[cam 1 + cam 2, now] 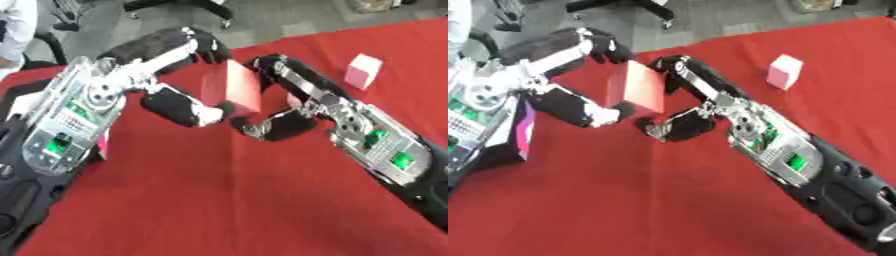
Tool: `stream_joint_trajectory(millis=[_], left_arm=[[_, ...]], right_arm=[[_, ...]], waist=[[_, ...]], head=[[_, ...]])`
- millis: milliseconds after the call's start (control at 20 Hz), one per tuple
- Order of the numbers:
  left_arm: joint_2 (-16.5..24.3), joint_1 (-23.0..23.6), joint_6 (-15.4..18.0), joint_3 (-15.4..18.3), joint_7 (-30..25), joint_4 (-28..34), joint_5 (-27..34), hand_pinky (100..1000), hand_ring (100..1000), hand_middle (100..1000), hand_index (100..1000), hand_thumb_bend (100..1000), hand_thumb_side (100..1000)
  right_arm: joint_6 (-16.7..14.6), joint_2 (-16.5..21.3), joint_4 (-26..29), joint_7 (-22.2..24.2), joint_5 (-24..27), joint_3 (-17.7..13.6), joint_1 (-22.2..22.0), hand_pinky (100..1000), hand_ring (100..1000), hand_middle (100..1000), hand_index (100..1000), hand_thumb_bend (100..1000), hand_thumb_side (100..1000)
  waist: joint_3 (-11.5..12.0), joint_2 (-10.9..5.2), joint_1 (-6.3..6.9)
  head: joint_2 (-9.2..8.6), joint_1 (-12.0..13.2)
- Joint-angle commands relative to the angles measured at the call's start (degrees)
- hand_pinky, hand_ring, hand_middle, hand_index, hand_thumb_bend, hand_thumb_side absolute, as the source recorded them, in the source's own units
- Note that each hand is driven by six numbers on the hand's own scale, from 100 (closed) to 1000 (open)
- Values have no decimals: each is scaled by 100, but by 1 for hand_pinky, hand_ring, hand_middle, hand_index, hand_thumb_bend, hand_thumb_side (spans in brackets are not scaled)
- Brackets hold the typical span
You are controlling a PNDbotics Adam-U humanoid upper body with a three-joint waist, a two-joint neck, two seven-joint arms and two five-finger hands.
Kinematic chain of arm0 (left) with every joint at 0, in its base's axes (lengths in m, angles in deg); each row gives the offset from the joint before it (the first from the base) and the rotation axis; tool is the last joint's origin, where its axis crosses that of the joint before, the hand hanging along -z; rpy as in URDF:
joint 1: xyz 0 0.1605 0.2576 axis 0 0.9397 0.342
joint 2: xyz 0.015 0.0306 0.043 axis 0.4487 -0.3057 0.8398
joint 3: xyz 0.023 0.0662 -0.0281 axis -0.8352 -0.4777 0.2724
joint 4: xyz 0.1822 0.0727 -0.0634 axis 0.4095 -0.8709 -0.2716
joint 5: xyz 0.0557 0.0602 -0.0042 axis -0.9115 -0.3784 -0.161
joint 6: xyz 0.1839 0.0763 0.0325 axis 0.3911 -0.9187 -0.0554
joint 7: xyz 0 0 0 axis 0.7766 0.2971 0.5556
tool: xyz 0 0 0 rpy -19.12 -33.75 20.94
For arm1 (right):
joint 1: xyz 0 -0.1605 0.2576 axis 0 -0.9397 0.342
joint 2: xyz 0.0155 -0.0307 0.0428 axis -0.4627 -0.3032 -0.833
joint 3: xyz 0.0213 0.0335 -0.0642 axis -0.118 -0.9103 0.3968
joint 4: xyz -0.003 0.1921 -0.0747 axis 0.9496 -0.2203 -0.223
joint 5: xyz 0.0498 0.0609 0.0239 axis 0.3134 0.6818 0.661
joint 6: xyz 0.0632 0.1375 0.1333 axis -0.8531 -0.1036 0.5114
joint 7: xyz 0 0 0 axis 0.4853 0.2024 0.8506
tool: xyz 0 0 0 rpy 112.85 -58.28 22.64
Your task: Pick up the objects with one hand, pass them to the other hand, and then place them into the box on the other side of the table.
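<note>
A matt red cloth (219, 200) is covering the desk. The red block (636, 87) is looking smooth and dull, like card. The white cube (362, 71) is showing a pale matt skin. Both hands, left hand (179, 107) and right hand (280, 125), are showing black padding and glinting silver metal.

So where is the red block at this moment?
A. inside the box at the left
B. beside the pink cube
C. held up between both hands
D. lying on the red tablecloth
C: the red block is up off the cloth, with the left hand and right hand both closed around it.
</note>
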Motion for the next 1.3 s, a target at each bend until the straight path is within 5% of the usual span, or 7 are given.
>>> stream_joint_trajectory(millis=[50,400,750,950,1300], left_arm=[[24,-107,-5,19,86,-22,-54,788,748,663,777,338,284],[-17,-101,49,0,59,-81,-68,775,707,572,707,300,191],[-45,-98,83,4,10,-111,-103,755,658,500,580,171,100],[-49,-100,88,9,47,-91,-167,746,638,470,492,119,100],[-39,-105,110,23,26,-40,-305,737,621,451,453,160,100]], right_arm=[[1,112,120,-26,-37,-50,58,662,597,464,571,242,100],[14,104,120,-51,-59,-45,37,659,595,463,570,249,100],[2,101,120,-83,-98,-52,20,661,603,474,583,291,100],[55,112,120,-84,-198,-53,9,689,678,586,698,561,110],[140,121,120,129,-499,-61,-6,720,758,690,802,744,206]], waist=[[0,-53,11],[-11,-37,15],[-18,-27,20],[-20,-25,20],[-21,-23,16]], head=[[-8,-33],[-8,-44],[-8,-48],[-8,-54],[-8,-42]])
